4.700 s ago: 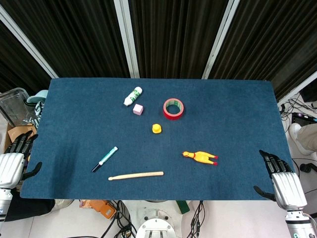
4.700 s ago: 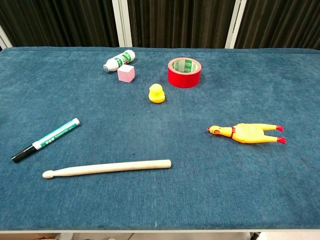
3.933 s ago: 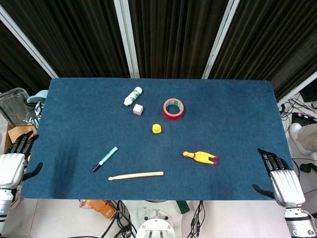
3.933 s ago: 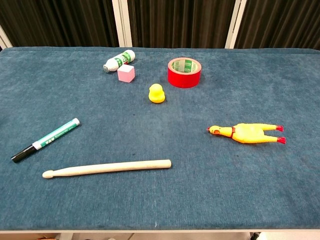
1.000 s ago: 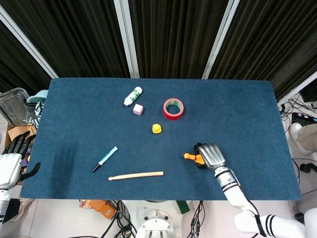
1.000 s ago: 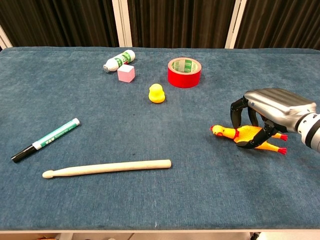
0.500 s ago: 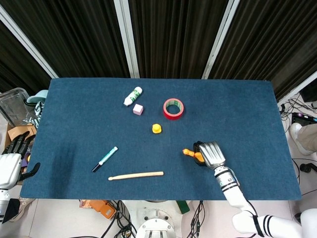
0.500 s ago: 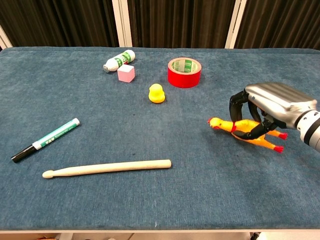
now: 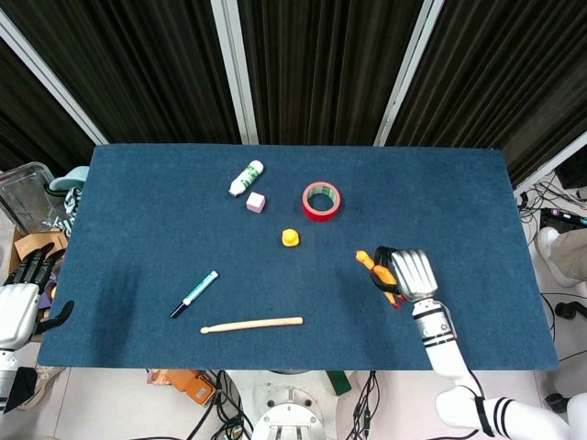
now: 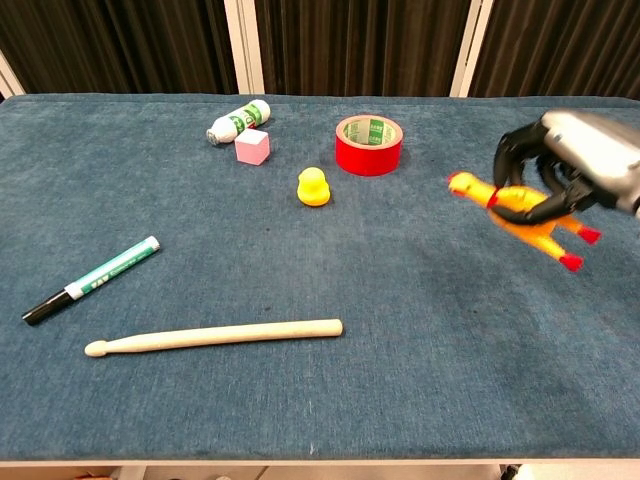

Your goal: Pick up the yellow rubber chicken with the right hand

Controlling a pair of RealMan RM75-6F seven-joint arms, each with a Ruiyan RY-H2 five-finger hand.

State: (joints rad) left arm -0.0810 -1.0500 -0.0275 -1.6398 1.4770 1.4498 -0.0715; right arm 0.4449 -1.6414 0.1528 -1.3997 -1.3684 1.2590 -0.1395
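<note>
The yellow rubber chicken (image 10: 520,215) hangs clear of the blue table, tilted with its head up-left and red feet down-right. My right hand (image 10: 580,160) grips it around the body from the side. In the head view the same right hand (image 9: 411,273) covers part of the chicken (image 9: 371,264), whose head pokes out to the left. My left hand (image 9: 20,307) rests open off the table's left edge and holds nothing; the chest view does not show it.
On the blue table (image 10: 320,400) lie a wooden drumstick (image 10: 213,336), a green marker (image 10: 92,279), a small yellow duck (image 10: 314,187), a red tape roll (image 10: 368,144), a pink cube (image 10: 252,146) and a white glue stick (image 10: 238,120).
My right hand has closed on the chicken and raised it off the table, moving up and to the right. The left hand has stayed put.
</note>
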